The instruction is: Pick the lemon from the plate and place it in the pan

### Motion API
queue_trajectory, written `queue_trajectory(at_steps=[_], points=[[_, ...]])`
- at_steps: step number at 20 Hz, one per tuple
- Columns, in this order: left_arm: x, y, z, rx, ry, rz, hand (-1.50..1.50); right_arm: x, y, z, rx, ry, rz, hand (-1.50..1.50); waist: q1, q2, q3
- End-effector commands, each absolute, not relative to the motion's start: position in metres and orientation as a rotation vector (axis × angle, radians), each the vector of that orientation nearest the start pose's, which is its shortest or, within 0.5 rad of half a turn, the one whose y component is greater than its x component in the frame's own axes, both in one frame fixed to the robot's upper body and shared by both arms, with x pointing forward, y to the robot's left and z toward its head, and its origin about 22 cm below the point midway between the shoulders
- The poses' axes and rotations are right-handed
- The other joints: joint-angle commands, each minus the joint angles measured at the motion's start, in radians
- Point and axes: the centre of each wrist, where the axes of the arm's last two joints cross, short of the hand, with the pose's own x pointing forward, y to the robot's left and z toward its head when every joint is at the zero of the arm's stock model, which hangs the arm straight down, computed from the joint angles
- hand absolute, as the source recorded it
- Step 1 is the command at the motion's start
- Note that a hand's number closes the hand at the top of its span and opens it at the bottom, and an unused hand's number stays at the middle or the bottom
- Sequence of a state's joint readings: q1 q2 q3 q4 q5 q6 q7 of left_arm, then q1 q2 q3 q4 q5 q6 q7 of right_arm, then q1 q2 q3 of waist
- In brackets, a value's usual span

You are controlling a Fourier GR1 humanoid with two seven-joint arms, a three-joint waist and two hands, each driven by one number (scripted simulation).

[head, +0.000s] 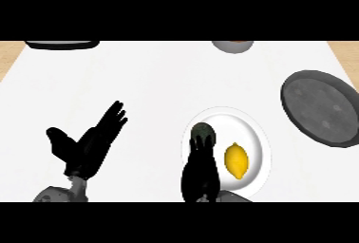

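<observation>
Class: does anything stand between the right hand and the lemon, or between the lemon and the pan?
Nothing visible does. The right hand is over the plate beside the lemon; only bare counter lies between plate and pan.

Surfaces as found: the bench [140,71] has a white top, smooth and matt, with no visible grain. A wood-toned strip [8,52] at its far left corner looks like pale timber. The plate [238,124] is white, smooth and ceramic-like, with faint shading at the rim. The lemon [236,160] has yellow skin with a slight soft sheen. The pan [324,108] is dark grey with a mottled, matt, metal-like interior and a darker rim. The left robot hand [88,144] and right robot hand [200,168] are black, matt and without reflections. The left forearm [60,192] is grey with a dull finish.
</observation>
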State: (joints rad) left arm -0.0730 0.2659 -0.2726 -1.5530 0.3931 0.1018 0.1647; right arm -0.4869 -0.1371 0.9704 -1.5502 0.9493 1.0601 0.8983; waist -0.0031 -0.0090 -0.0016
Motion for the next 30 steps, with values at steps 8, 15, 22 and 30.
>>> queue_trajectory(at_steps=[8, 15, 22, 30], points=[[0.264, 0.228, 0.023, -0.209, -1.357, -0.085, 0.0, 0.222, -0.059, 0.038, -1.165, -0.303, 2.232, -1.5, 0.004, 0.009, 0.002], [0.259, 0.22, 0.03, -0.221, -1.349, -0.083, 0.0, 0.227, -0.084, 0.047, -1.235, -0.302, 2.199, -1.5, 0.005, 0.008, 0.002], [0.249, 0.214, 0.007, -0.239, -1.358, -0.098, 0.0, 0.252, -0.093, 0.043, -1.217, -0.431, 2.334, 1.5, 0.013, 0.011, 0.002], [0.251, 0.226, 0.02, -0.222, -1.349, -0.077, 0.0, 0.248, -0.095, 0.022, -1.32, -0.543, 2.41, 1.5, 0.011, 0.01, 0.002]])
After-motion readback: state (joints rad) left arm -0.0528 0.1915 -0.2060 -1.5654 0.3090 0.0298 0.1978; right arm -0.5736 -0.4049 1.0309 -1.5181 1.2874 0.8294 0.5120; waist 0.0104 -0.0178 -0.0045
